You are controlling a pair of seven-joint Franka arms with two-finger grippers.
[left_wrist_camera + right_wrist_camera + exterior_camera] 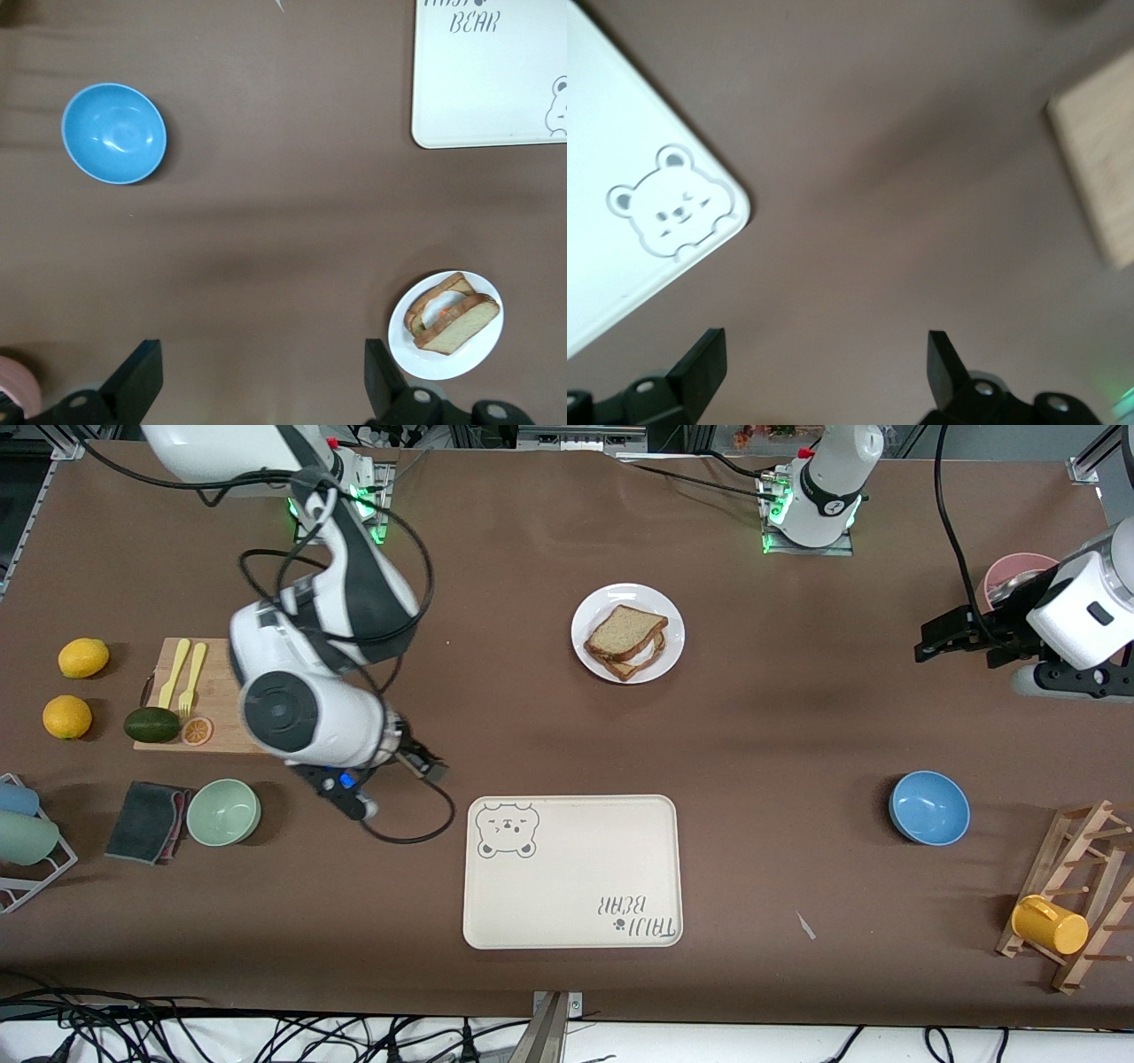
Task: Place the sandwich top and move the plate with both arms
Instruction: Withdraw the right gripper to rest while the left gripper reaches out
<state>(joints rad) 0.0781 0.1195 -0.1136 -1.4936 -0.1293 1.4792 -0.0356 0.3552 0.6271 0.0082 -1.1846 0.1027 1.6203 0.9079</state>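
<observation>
Both tools (257, 381) (824, 372) released; speckled square sandwich top (624, 631) on round white plate (673, 638).

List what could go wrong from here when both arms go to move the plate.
1. The sandwich top lies tilted and offset on the toast below it on the white plate; an uneven two-arm lift could slide it off.
2. The right gripper, open over bare table beside the bear tray, trails a black cable loop near the tray's corner; it might snag.
3. The left gripper, open, hangs toward the left arm's end, away from the plate; its reach passes clear of the blue bowl.
</observation>
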